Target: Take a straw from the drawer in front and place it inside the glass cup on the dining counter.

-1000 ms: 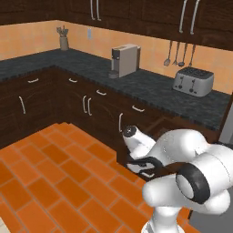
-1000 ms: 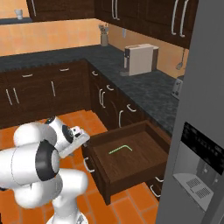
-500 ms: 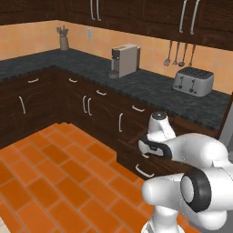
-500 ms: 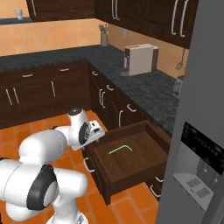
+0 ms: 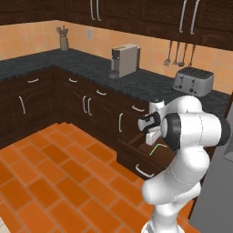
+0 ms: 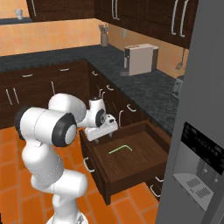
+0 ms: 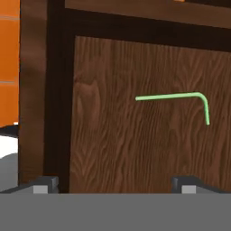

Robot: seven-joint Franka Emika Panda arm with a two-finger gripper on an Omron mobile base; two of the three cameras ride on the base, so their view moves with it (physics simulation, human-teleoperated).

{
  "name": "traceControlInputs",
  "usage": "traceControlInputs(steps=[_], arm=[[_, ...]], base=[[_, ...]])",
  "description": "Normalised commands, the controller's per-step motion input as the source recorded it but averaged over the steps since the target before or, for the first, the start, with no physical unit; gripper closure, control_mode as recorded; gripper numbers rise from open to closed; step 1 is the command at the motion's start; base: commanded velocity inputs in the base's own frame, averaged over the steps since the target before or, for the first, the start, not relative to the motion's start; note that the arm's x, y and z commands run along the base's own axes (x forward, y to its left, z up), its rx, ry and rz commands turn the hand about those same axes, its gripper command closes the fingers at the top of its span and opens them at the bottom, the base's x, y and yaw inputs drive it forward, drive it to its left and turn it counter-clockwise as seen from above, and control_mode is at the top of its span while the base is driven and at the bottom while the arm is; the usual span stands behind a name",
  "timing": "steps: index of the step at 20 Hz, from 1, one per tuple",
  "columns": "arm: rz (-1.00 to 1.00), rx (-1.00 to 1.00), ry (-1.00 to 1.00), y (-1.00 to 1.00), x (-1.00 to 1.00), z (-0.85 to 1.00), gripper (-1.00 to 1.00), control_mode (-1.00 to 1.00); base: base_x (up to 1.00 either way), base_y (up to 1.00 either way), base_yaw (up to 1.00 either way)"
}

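1. Orange tile floor (image 5: 50, 182) fills my lower left.
2. Dark cabinets (image 5: 86, 107) run under a black speckled worktop (image 5: 91, 66) (toaster (image 5: 193, 81) at upper right).
3. Orange wall (image 5: 36, 38) behind.

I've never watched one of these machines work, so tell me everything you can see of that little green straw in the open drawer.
The straw is a thin, light-green stick, smooth like plastic, with one long straight run and a short end bent off at a rounded corner, so it looks like an L. It lies flat on the bare wooden floor of the open drawer, near the middle and clear of the walls. Nothing else lies in the drawer with it. The pincer hangs above it, open, not touching it.
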Motion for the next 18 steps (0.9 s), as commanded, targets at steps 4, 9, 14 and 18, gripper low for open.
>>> traceControlInputs(steps=[4, 9, 14, 18], arm=[[0.0, 0.0, 0.29, -0.43, 0.71, -0.32, -1.0, -1.0], [0.05, 0.0, 0.14, -0.52, 0.41, -0.58, -1.0, -1.0], [0.13, 0.0, 0.04, -0.56, 0.26, -0.67, -1.0, -1.0], [0.24, 0.0, -0.06, -0.35, 0.0, -0.58, -1.0, -1.0]], base=[[0.0, 0.0, 0.0], [0.0, 0.0, 0.0], [0.0, 0.0, 0.0], [0.0, 0.0, 0.0]])
